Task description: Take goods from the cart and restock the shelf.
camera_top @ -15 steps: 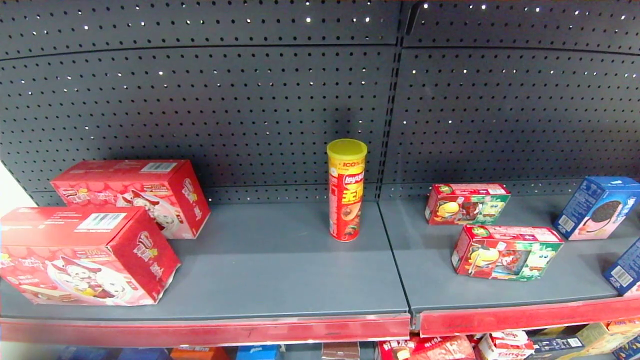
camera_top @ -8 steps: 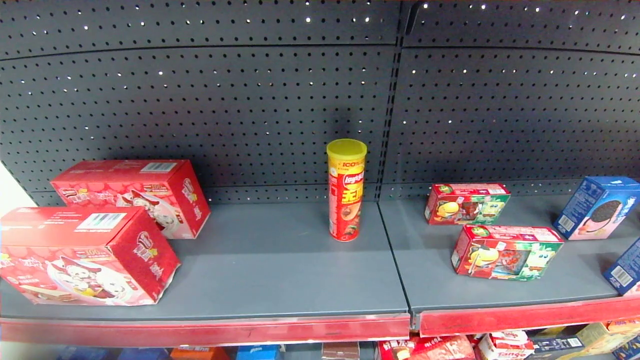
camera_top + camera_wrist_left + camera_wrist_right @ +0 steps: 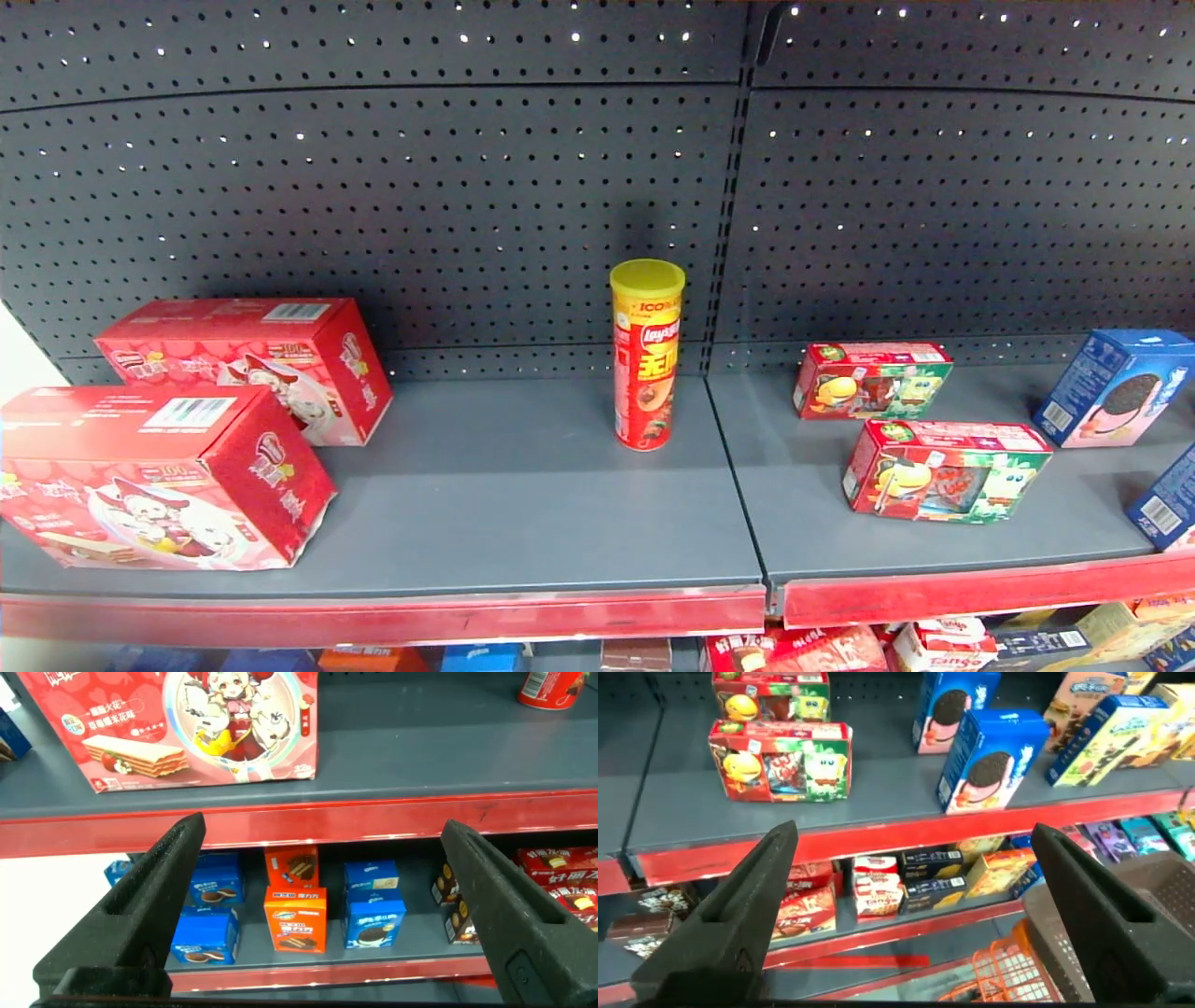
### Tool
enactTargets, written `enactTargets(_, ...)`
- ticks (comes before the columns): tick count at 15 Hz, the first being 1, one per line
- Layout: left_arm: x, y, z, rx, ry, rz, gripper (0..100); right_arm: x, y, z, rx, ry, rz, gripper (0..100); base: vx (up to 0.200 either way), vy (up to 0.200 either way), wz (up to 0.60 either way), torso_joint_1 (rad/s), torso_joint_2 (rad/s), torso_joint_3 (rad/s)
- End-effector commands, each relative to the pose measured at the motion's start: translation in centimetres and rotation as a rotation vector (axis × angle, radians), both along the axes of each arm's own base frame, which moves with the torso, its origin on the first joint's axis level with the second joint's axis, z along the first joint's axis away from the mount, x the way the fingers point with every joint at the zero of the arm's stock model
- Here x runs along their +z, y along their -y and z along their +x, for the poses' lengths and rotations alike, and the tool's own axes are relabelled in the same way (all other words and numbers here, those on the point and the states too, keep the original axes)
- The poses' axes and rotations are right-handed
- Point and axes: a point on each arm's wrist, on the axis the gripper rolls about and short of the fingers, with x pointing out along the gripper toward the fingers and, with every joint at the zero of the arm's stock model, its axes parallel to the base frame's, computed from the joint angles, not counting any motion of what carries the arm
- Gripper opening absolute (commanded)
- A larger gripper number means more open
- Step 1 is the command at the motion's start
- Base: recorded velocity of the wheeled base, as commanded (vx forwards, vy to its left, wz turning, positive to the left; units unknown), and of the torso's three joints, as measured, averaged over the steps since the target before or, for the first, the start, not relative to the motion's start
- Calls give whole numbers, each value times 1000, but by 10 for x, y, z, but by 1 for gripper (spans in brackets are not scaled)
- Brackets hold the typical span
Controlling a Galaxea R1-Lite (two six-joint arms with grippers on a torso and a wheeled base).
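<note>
On the grey shelf a red chip can with a yellow lid stands upright at the middle back. Two large red wafer boxes lie at the left. Two small red-green cartoon boxes lie to the right of the can. Blue cookie boxes stand at the far right. My left gripper is open, held in front of the shelf's red front edge below a wafer box. My right gripper is open too, in front of the cartoon box and blue cookie boxes.
A lower shelf holds small blue and orange cookie boxes and mixed packs. An orange basket and a grey cart part sit low at the right. The pegboard back wall rises behind the goods.
</note>
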Motion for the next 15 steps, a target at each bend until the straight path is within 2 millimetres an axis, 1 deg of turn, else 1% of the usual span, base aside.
enactTargets(1, 0, 0, 0, 0, -1, 3, 100, -9, -4, -6, -14, 21, -14, 100, 0, 0, 0, 0, 0, 0)
enactTargets(3, 0, 0, 0, -11, -6, 14, 100, -9, -5, -6, -32, 20, -21, 100, 0, 0, 0, 0, 0, 0)
enactTargets(9, 0, 0, 0, -7, -3, 9, 100, -8, -6, -5, -41, 18, -48, 100, -200, 0, 0, 2, 2, 0)
enactTargets(15, 0, 0, 0, -5, -3, 8, 100, -8, -6, -6, -37, 19, -63, 100, 0, 0, 0, 0, 0, 0)
